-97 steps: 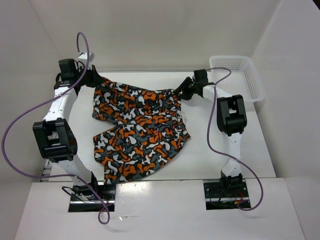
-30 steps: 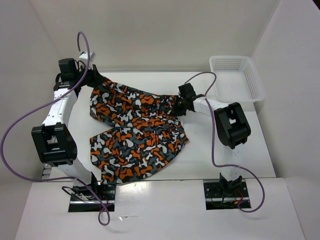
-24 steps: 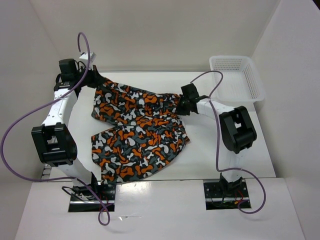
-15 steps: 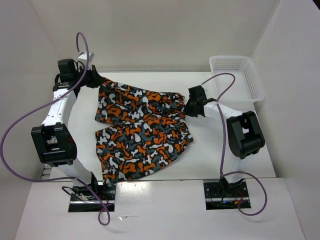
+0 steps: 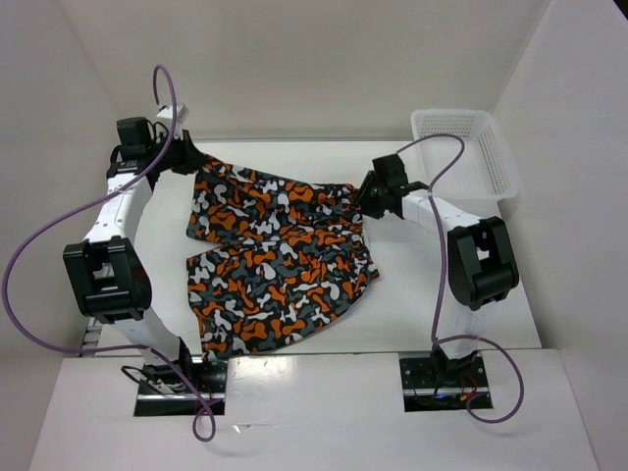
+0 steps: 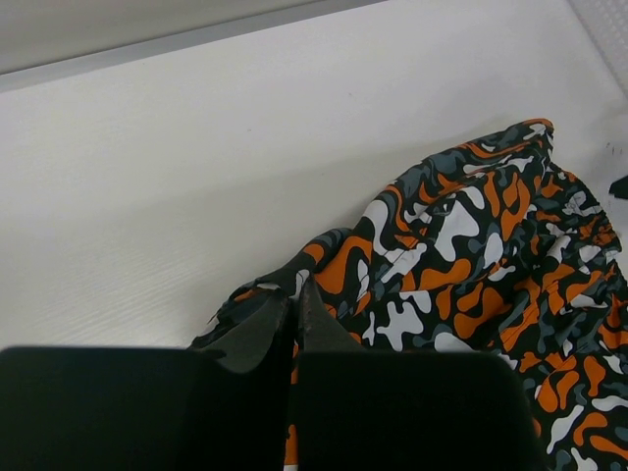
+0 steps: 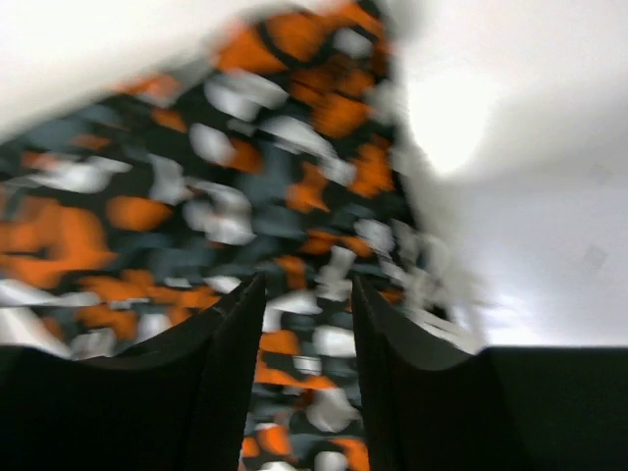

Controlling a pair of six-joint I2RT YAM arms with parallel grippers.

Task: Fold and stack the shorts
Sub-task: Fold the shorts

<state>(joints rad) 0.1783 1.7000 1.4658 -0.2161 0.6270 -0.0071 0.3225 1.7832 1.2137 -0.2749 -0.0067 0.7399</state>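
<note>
Shorts [image 5: 280, 260] in orange, black, grey and white camouflage lie spread on the white worktop [image 5: 442, 285], left of its centre, waistband toward the far edge and legs reaching toward the near edge. A second ago the waistband was drawn into a taut line between the two arms. Now its right end has sagged onto the surface, and the whole garment sits a little further right.

The right gripper [image 5: 368, 199] has let go and risen a little near the waistband's right end. Its wrist camera, blurred by motion, shows the right gripper [image 7: 306, 324] with its two fingers parted and nothing between them, the print of the shorts [image 7: 196, 196] visible through the gap below.

The left gripper [image 5: 188, 160] has not moved from the far left corner of the worktop. The wrist view shows the left gripper [image 6: 294, 296] clenched, its fingertips meeting on the dark corner of the waistband, with the rest of the shorts [image 6: 471, 255] rumpled beyond it.

A white plastic mesh basket [image 5: 496, 162] stands at the far right corner, well apart from the cloth. Plain white walls enclose the worktop on three sides, and purple cables [image 5: 29, 255] loop from both arms.
</note>
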